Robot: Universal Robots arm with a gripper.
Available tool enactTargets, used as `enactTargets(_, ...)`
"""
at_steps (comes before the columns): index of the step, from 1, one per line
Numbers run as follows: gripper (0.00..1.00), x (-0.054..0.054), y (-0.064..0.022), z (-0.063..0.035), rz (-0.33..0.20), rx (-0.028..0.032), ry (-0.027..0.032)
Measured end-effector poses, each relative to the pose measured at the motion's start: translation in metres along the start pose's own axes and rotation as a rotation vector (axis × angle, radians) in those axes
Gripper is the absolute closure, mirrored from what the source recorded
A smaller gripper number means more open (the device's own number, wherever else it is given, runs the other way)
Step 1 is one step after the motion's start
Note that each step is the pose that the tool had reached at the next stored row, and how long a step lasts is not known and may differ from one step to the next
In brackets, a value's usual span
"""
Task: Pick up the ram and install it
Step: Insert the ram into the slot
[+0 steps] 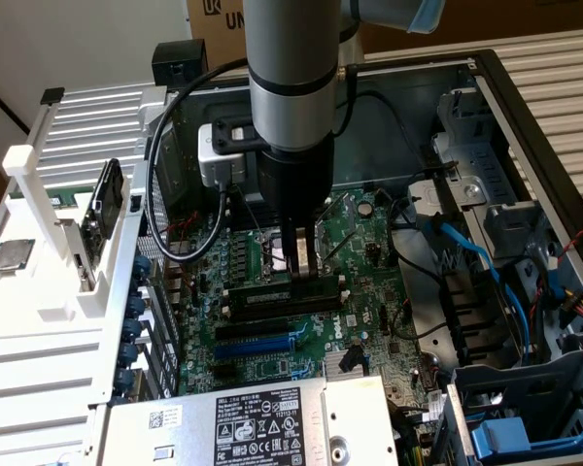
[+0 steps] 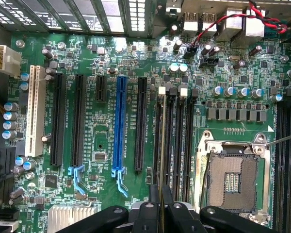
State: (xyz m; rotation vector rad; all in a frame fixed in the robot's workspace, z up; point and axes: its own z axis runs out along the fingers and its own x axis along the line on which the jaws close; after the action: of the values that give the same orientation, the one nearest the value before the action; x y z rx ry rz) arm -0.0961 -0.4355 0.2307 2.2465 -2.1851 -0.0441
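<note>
open pc case (image 1: 510, 92), lid off, motherboard (image 2: 98, 138) facing up. ram (image 2: 161, 145): held edge-on, its flat faces pinched betw. the fingers of the gripper (image 2: 160, 203), jaws narrow & clamped on it. stick runs along the memory slots (image 2: 180, 141), over the one on the side toward the blue expansion slot (image 2: 120, 126); cpu socket (image 2: 233, 179) lies on the far side. whether its lower edge sits in the slot: can't tell. step in hand, as judged: insertion, pick-up done. seating calls for stick parallel to slot, end clips clear, straight even push. arm (image 1: 291, 87): wrist vertical, pointing straight down into case.
</note>
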Motion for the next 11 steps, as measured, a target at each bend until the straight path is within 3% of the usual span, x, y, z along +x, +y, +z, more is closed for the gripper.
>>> enactTargets(11,0.87,0.0001,0.0,0.0009,-0.002,-0.0001,0.0003)
